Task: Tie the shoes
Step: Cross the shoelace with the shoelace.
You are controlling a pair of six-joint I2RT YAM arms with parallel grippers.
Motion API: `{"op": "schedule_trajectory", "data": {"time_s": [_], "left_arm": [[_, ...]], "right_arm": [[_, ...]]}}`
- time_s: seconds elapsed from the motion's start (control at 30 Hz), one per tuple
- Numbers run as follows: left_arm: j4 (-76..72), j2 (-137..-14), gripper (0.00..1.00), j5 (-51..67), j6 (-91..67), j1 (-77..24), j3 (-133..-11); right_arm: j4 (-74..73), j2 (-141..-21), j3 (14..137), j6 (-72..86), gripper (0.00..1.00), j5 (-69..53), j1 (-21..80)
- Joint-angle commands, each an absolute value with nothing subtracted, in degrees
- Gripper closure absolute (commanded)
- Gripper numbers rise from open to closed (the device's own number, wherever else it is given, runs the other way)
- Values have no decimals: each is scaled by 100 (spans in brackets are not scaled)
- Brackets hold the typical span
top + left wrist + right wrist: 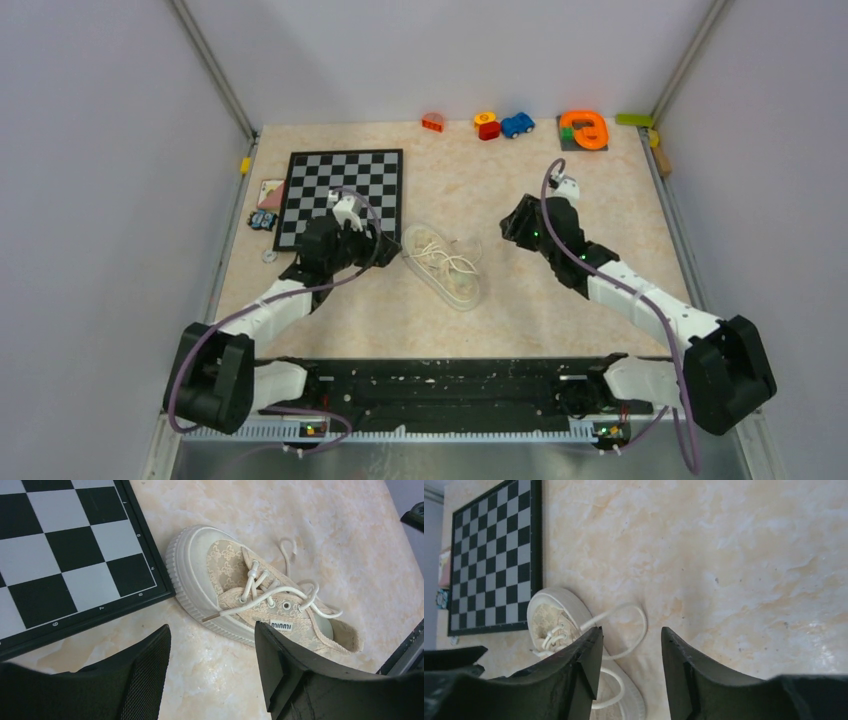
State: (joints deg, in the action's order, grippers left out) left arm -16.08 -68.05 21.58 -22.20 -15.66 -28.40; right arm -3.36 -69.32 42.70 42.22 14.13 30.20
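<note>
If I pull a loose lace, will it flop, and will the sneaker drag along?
Likely floppy: the laces lie in slack curls. The sneaker probably slides rather than tips; it sits flat on a smooth tabletop.

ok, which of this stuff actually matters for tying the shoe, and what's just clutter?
For the job:
- sneaker
- laces, loose and untied

Lying about:
- chessboard, beside the sneaker's toe
- blue toy car
- orange block
- orange ring toy
- cards left of the chessboard
</note>
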Motion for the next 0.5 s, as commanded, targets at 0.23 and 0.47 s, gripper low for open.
{"op": "schedule_trajectory", "data": {"time_s": [0.23,0.47], "left_arm": [[-1797,-7302,36,2511,-1768,-1893,-3289],[-1532,-7555,37,2486,-2431,-2071,-3406]], "right_arm": [[-599,-7654,5196,1226,50,-1954,3021],[-948,-7889,5099,1292,52,-2425,3034]]}}
